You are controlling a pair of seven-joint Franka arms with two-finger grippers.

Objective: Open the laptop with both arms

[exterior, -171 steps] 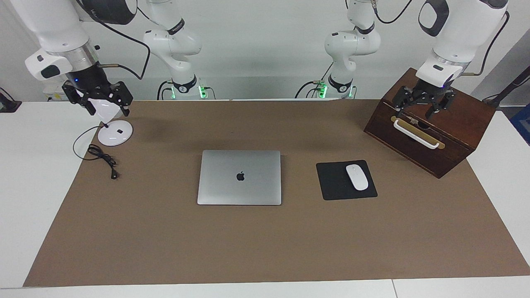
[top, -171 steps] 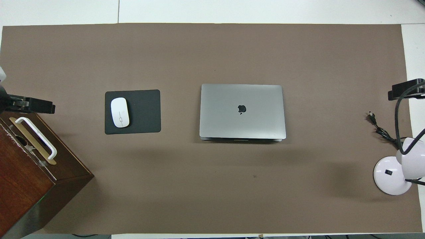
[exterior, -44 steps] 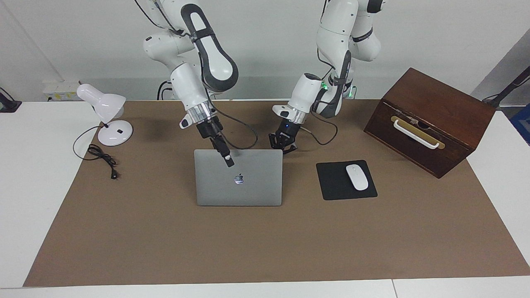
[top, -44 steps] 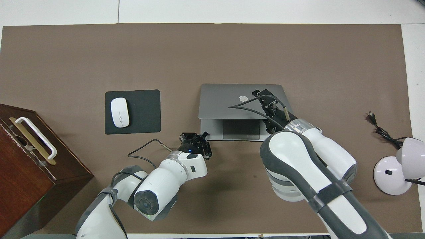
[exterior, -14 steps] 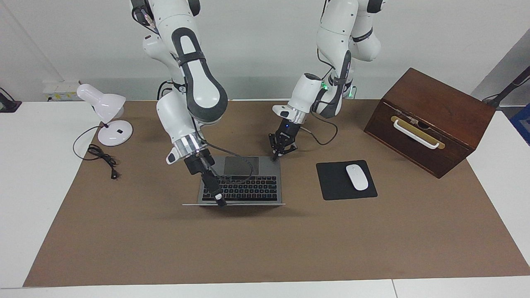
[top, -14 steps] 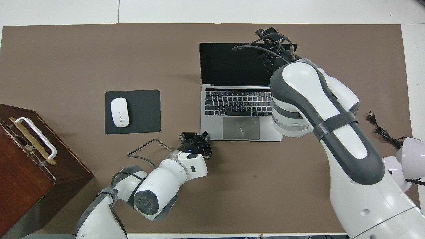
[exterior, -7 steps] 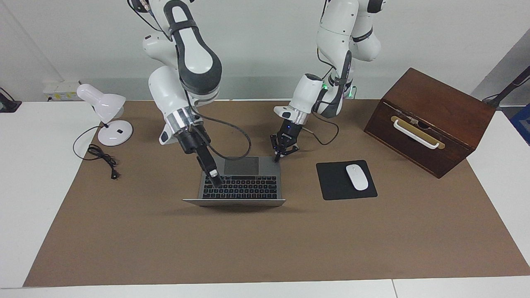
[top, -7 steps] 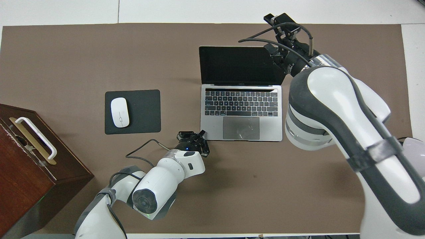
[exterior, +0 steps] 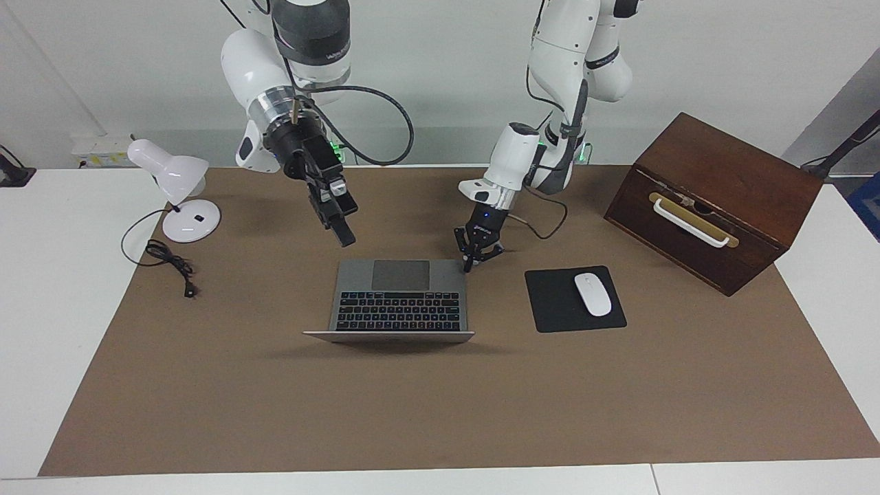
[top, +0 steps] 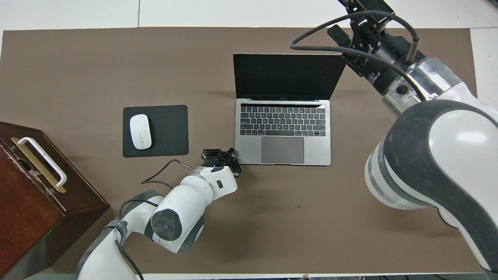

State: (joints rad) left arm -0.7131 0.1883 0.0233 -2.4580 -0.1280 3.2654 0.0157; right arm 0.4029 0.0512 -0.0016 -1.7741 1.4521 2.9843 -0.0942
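The laptop (exterior: 399,295) lies open in the middle of the brown mat, with its black keys and grey trackpad showing. In the overhead view the laptop (top: 283,134) has its dark screen tilted back, away from the robots. My left gripper (exterior: 479,260) is low at the base's corner nearest the robots, toward the left arm's end, with its fingers apart and empty. I cannot tell if it touches the base. It also shows in the overhead view (top: 220,153). My right gripper (exterior: 342,230) is raised, clear of the laptop, near the lid's corner toward the right arm's end.
A white mouse (exterior: 592,294) lies on a black mouse pad (exterior: 550,313) beside the laptop. A wooden box (exterior: 715,199) with a white handle stands at the left arm's end. A white desk lamp (exterior: 182,199) and its black cable (exterior: 168,261) stand at the right arm's end.
My right gripper has left the lid's edge and risen. The lid stays open. My left gripper has shifted slightly at the base's corner.
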